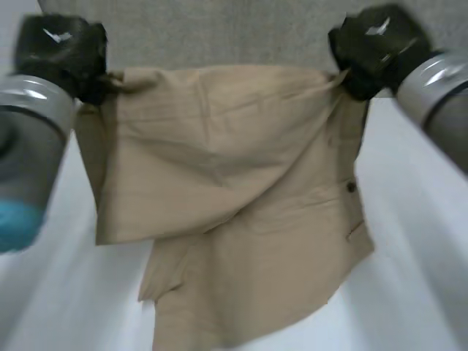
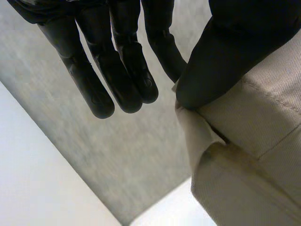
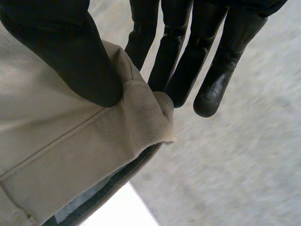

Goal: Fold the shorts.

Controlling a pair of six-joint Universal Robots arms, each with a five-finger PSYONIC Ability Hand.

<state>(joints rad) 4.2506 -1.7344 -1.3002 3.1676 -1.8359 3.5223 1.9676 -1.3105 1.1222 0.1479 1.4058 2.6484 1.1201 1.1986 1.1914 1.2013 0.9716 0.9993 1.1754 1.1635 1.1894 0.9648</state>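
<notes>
Tan shorts (image 1: 227,212) hang in the air above the white table (image 1: 417,241), held up by their top edge. My left hand (image 1: 62,51) pinches the top left corner; its thumb (image 2: 221,61) presses the cloth (image 2: 254,155) against a finger. My right hand (image 1: 376,47) pinches the top right corner, with its thumb (image 3: 70,52) clamped on the hem (image 3: 94,141) against the fingers. The lower part of the shorts drapes down toward the table's near side, one leg folded over the other.
A grey surface shows beyond the shorts. Bare white table (image 1: 58,292) shows on both sides of the hanging cloth.
</notes>
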